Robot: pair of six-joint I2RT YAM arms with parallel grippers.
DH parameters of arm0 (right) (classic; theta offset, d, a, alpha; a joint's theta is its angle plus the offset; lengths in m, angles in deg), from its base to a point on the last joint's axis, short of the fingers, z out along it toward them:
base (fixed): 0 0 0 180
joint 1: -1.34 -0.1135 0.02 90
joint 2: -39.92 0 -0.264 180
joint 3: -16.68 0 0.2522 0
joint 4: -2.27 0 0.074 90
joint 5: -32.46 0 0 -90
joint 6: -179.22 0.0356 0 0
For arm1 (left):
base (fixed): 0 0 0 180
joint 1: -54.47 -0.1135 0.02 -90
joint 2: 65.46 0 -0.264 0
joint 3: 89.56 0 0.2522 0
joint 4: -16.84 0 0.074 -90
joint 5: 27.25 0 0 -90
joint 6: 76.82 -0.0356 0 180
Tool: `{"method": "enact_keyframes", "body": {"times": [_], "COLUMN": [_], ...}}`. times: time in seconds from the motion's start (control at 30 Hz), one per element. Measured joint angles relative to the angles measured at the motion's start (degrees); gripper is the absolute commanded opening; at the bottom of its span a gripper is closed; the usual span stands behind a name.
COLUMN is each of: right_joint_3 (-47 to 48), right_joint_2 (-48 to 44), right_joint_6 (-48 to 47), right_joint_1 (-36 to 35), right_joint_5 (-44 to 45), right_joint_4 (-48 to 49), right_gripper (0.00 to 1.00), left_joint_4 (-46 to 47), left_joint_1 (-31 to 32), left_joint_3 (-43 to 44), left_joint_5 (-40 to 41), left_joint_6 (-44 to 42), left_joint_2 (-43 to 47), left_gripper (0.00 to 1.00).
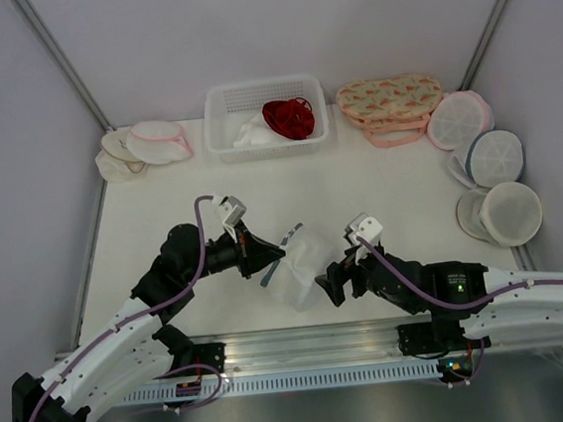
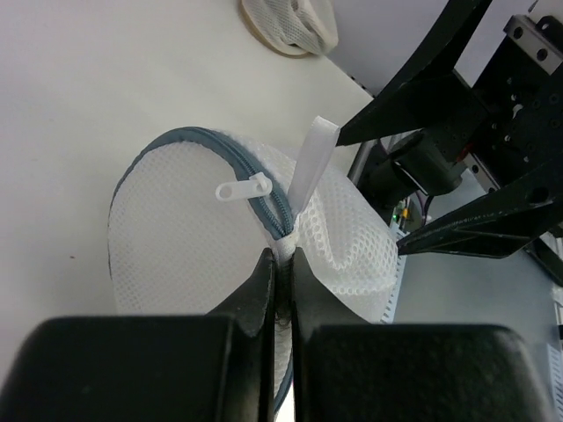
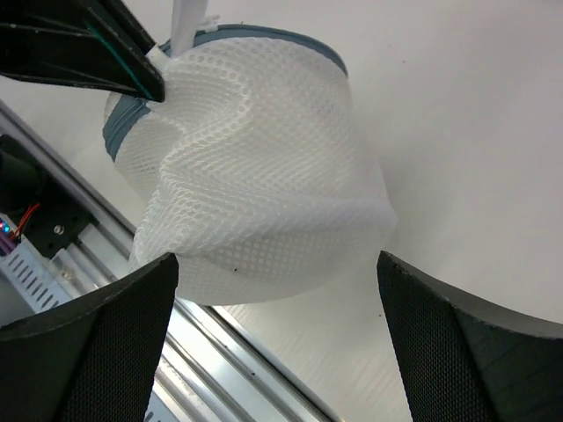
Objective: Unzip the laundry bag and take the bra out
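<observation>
The white mesh laundry bag (image 1: 302, 264) with its grey-blue zipper rim hangs crumpled from my left gripper near the table's front edge, between my two grippers. My left gripper (image 1: 272, 264) is shut on the bag's rim at the zipper's end (image 2: 281, 257). The white zipper pull (image 2: 244, 187) lies on the closed zipper just beyond my fingers, beside a white ribbon loop (image 2: 312, 163). My right gripper (image 1: 331, 288) is open and empty, its fingers (image 3: 97, 338) spread wide at the bag's (image 3: 255, 149) lower side without touching it. The bra does not show.
A white basket (image 1: 222, 127) at the back holds a red lacy garment (image 1: 289, 117) and white cloth. A flowered pink pouch (image 1: 391, 101) lies right of it. Round bags lie at back left (image 1: 160, 141) and along the right (image 1: 494, 158). A metal rail (image 1: 304, 343) runs along the front edge.
</observation>
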Motion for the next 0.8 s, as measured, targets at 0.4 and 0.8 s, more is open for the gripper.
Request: {"method": "enact_keyframes", "body": {"times": [0.4, 0.8], "right_joint_3": [-0.1, 0.6], "right_joint_2": [-3.7, 2.7], "right_joint_6": [10.7, 18.4], "right_joint_1": [0.3, 10.3], "right_joint_5": [15.2, 0.3], "right_joint_4": [0.8, 5.2], "right_gripper": [0.98, 0.98], "left_joint_4": [-8.5, -19.4], "left_joint_1": [1.0, 27.5], "left_joint_3": [3.4, 13.0], "left_joint_5": [2.2, 10.6], "left_joint_6": [-7.5, -20.2], "left_joint_2": [-5.2, -12.9], "left_gripper": [0.02, 0.02]}}
